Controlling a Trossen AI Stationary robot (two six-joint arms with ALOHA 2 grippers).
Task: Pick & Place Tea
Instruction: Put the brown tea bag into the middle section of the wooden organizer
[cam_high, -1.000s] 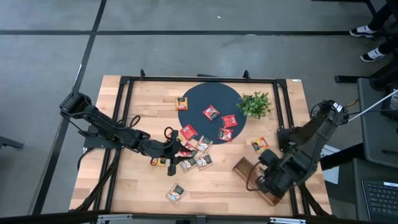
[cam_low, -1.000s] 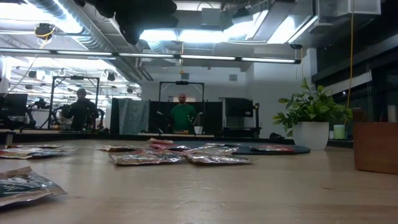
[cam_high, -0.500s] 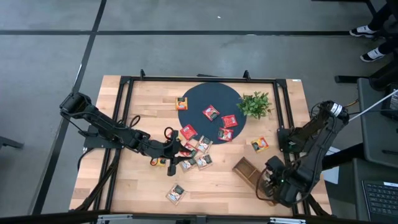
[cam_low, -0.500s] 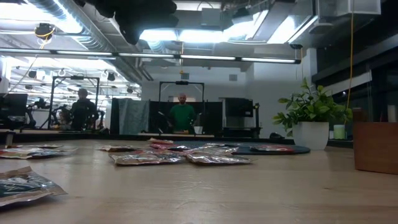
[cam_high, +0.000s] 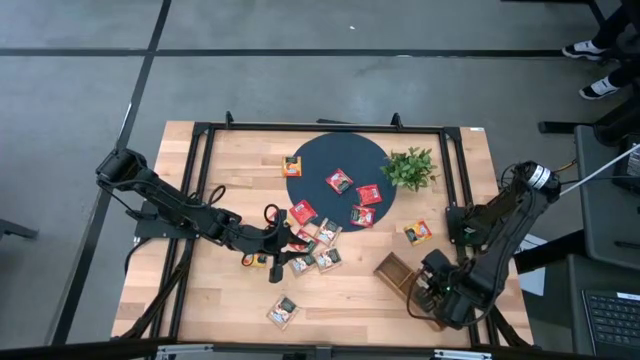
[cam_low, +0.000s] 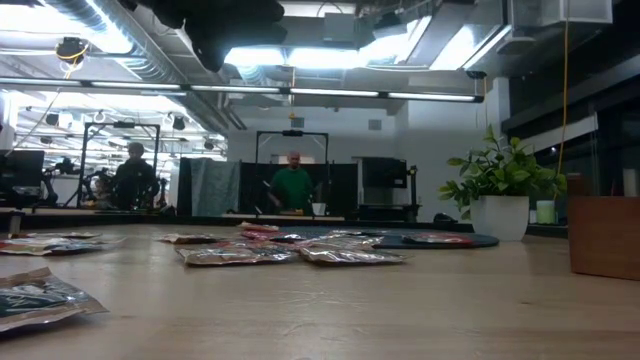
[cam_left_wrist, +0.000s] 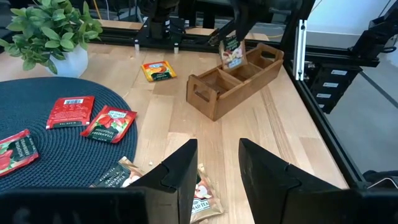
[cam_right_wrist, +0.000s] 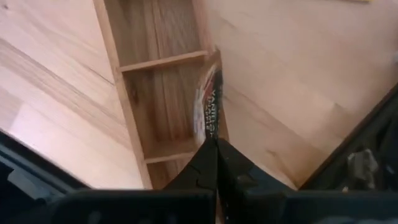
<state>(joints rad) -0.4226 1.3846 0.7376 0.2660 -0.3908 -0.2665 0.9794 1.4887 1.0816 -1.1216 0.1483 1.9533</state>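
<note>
Since a second ago the right arm has lowered, its gripper now over the wooden tray; the left arm has not shifted.

From above, the left gripper hovers well above the table at the cluster of tea packets just off the dark round mat. More red packets lie on the mat, one orange packet lies near the plant, and one packet lies alone near the front edge.

At table height, packets lie flat across the table, with the potted plant and tray wall to the right. Two people stand in the room behind.

The left wrist camera shows its own fingers parted, with nothing between them, above a packet. Farther off, the right gripper holds a packet upright over the tray.

The right wrist camera shows its fingers closed, pinching a packet on edge above a tray compartment.
</note>
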